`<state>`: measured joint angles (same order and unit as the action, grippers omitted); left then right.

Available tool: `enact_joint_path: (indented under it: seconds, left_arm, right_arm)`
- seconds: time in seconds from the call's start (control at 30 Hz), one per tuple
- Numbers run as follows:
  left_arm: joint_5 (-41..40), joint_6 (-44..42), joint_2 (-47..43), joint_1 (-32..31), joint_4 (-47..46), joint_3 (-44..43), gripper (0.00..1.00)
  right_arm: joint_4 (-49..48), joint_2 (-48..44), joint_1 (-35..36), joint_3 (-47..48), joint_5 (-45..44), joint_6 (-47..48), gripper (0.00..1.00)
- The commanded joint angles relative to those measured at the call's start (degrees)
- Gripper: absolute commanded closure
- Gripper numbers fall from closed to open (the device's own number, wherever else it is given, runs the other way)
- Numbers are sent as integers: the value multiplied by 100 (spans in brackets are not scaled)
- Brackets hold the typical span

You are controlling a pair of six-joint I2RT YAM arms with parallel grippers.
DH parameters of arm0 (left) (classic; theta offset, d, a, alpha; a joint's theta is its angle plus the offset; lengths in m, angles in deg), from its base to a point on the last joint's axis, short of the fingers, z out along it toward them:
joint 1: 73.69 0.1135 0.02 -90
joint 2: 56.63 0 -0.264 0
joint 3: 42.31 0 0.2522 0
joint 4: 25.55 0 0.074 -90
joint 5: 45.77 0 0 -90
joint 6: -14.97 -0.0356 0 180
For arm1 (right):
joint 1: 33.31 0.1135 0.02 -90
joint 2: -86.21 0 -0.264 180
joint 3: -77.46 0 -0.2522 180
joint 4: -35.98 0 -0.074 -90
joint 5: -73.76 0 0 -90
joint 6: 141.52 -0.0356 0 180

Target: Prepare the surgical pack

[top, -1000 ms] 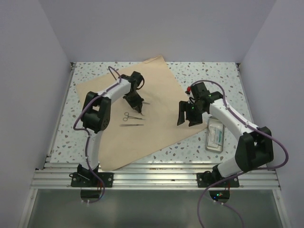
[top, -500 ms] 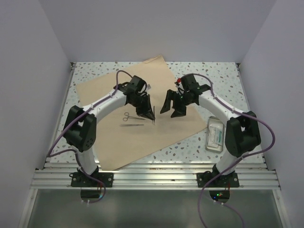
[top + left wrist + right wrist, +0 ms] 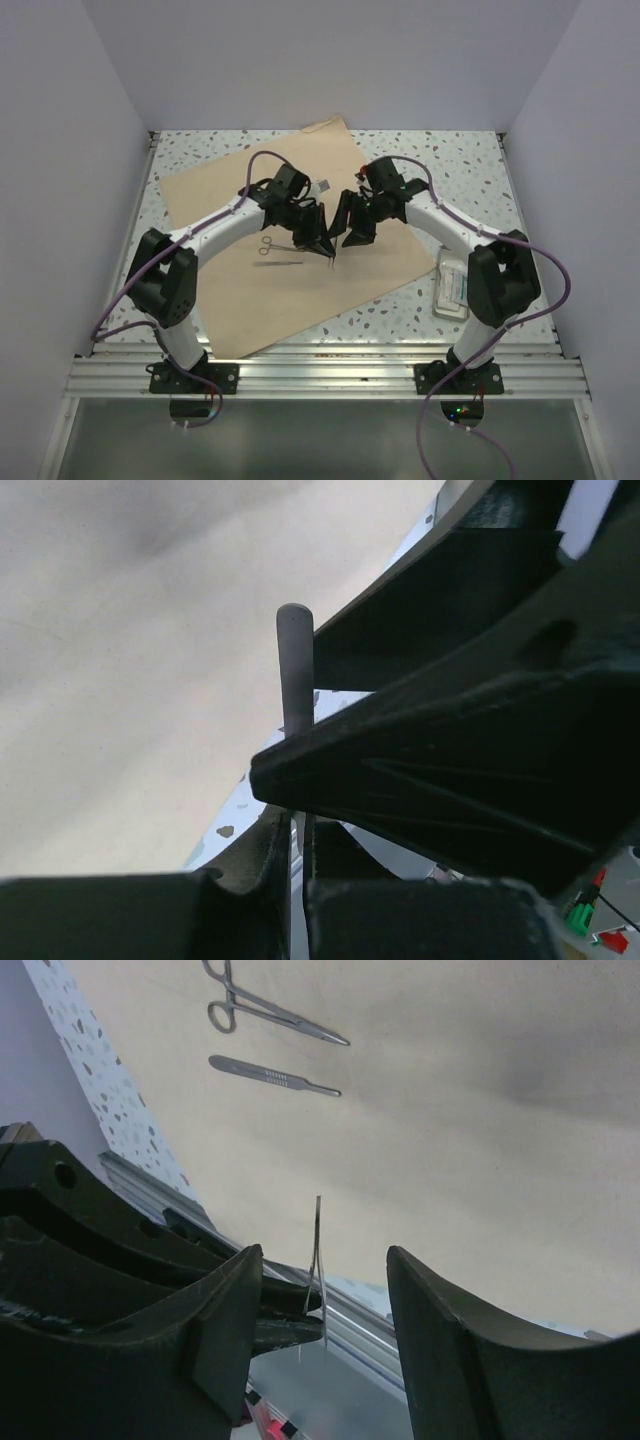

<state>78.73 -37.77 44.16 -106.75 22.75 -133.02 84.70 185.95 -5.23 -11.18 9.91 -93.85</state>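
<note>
The pack [image 3: 225, 300] is 1 wide tan paper sheet, spread flat and skewed on the speckled table [image 3: 470, 160]. Above its middle the left gripper [image 3: 326, 247] pinches a thin steel tool [image 3: 318, 1250]. Just beside it the right gripper [image 3: 348, 234] has its jaws apart and holds nothing.

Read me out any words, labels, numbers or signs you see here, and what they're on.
None can be read.
Small clear tray on the speckled table: print, if any, too small.
Thin steel instrument in the left claw: no marking visible.
</note>
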Motion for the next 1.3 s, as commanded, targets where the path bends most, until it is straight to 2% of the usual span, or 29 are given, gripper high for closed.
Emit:
enact_joint_path:
  seconds: [0.0,0.03,0.07,0.13,0.17,0.2,0.23,0.27,0.37,0.43,0.47,0.57,0.63,0.73,0.87,1.17,1.27]
  left_arm:
    - [285,-148,-218,-25,-343,-66,100]
    - [311,-140,-209,-34,-369,-75,100]
    - [346,-148,-209,-43,-396,-75,100]
    - [391,-166,-174,-43,-422,-110,100]
    - [426,-192,-148,-43,-422,-127,100]
    - [443,-218,-139,-25,-422,-136,100]
    - [452,-236,-121,-34,-440,-162,100]
    - [426,-245,-95,-17,-431,-189,84]
    - [268,-280,-60,62,-387,-250,53]
    - [180,-263,-34,185,-387,-277,46]
    - [67,-237,36,247,-370,-294,37]
    - [-329,-149,265,502,-115,-470,34]
    - [-766,-52,475,651,217,-698,34]
    - [-1365,184,651,739,761,-1058,35]
    - [-2403,519,959,792,1484,-1489,35]
    - [-2703,1196,1223,985,2065,-1753,33]
    - [-2852,1538,1320,1091,2223,-1762,32]
  right_arm:
    - [-121,54,40,-78,-58,-144,45]
    - [-112,71,40,-61,-49,-136,46]
    - [-86,89,40,-52,-40,-127,53]
    - [-25,115,40,9,-49,-65,71]
    - [10,115,40,27,-66,-48,92]
    - [115,124,31,53,-101,31,100]
    - [212,116,14,79,-162,84,100]
    - [352,124,-30,132,-276,180,100]
    - [906,-51,-240,168,-768,584,100]
    - [1406,-287,-390,115,-1383,997,100]
    - [1582,-358,-573,80,-1602,1146,100]
    - [2451,-666,-1040,-165,-2595,1839,100]
    - [2655,-885,-1443,-333,-3375,2078,100]
    - [2858,-1140,-1787,-658,-4019,2413,100]
    - [2780,-1203,-2122,-1036,-4258,2510,100]
    - [2314,-737,-2359,-1415,-4619,2615,99]
    - [2261,-588,-2386,-1310,-4487,2624,87]
